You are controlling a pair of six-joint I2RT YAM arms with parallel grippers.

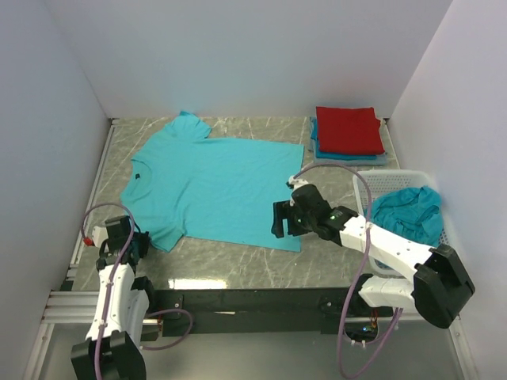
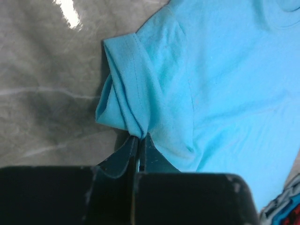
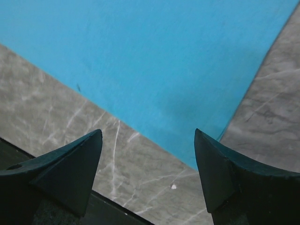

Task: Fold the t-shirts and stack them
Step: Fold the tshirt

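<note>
One turquoise t-shirt (image 1: pixel 214 186) (image 2: pixel 225 84) (image 3: pixel 154 61) lies spread flat across the middle of the grey marbled desk (image 1: pixel 238 261) (image 2: pixel 47 84) (image 3: pixel 47 103), with its collar toward the left side and its hem toward the right. At this shirt's near-left sleeve (image 1: pixel 158 233) (image 2: pixel 136 84) sits the left pincer (image 1: pixel 141 240) (image 2: pixel 139 140). In the left wrist view its two dark fingers are pressed almost together, and the sleeve's edge is pinched between them, so the cloth gathers into folds running down into the grip. The rest of the sleeve bunches up just above the fingertips. The right pincer (image 1: pixel 277 220) (image 3: pixel 147 136) is at the shirt's near-right hem corner. Its fingers are spread wide and grasp nothing. In the right wrist view that corner of the shirt shows in the gap between the two fingers, with bare desk on either side. The fingertips touch neither the cloth nor the desk but hang above them. Beyond the spread shirt's far-right corner, a folded red t-shirt (image 1: pixel 348 129) lies on top of a folded blue t-shirt (image 1: pixel 317 148). To the right of the spread shirt's hem stands a white lattice basket (image 1: pixel 360 190), with a crumpled teal t-shirt (image 1: pixel 408 210) heaped inside it.
</note>
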